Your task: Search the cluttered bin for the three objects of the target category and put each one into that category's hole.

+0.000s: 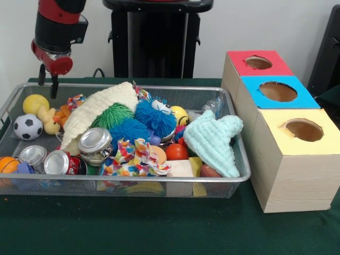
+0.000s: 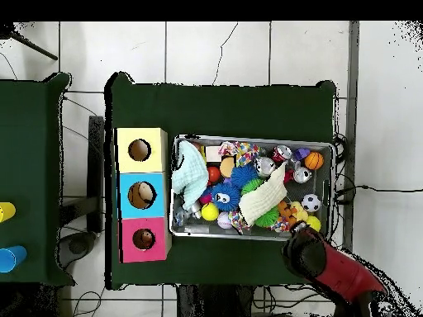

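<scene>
The silver wire-mesh bin (image 1: 133,181) fills the table's left half and is full of toys; it also shows in the overhead view (image 2: 333,169). A yellow duck (image 1: 51,121) lies at its far left beside a plain yellow ball (image 1: 35,103). An orange toy (image 1: 64,112) next to the duck is mostly covered, so I cannot tell whether it is the tiger. The monkey is hidden. My gripper (image 1: 48,82) hangs open and empty just above the bin's far-left corner, over the yellow ball. The red-surrounded hole (image 1: 258,62) tops the farthest wooden box (image 2: 144,239).
Blue-surrounded (image 1: 278,91) and yellow-surrounded (image 1: 304,129) holes sit nearer on the same row of boxes. In the bin lie a cream cloth (image 1: 98,106), a mint cloth (image 1: 215,139), a fuzzy blue ball (image 1: 155,117), a soccer ball (image 1: 27,127) and cans (image 1: 94,142). My arm (image 2: 335,272) overhangs the bin's corner.
</scene>
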`<state>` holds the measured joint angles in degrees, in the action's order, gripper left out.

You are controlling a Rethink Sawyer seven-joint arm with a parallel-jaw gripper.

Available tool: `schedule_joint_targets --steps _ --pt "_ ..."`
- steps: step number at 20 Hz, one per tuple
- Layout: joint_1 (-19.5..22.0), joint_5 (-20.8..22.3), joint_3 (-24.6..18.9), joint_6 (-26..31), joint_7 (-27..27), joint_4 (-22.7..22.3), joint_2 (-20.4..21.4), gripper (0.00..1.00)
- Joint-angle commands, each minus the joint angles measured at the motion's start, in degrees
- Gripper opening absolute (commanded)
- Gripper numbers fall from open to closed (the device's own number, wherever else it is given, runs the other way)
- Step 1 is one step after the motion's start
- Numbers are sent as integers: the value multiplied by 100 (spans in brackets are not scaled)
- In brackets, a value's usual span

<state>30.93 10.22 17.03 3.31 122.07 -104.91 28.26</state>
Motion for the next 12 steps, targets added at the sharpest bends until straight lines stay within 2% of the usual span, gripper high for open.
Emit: schedule_joint_targets --steps 1,7,12 --pt "178 -41 -756 -717 789 133 -719 100" --pt "295 -10 -858 -906 747 80 -747 100" --pt "74 -72 -437 -1551 804 334 -959 100"
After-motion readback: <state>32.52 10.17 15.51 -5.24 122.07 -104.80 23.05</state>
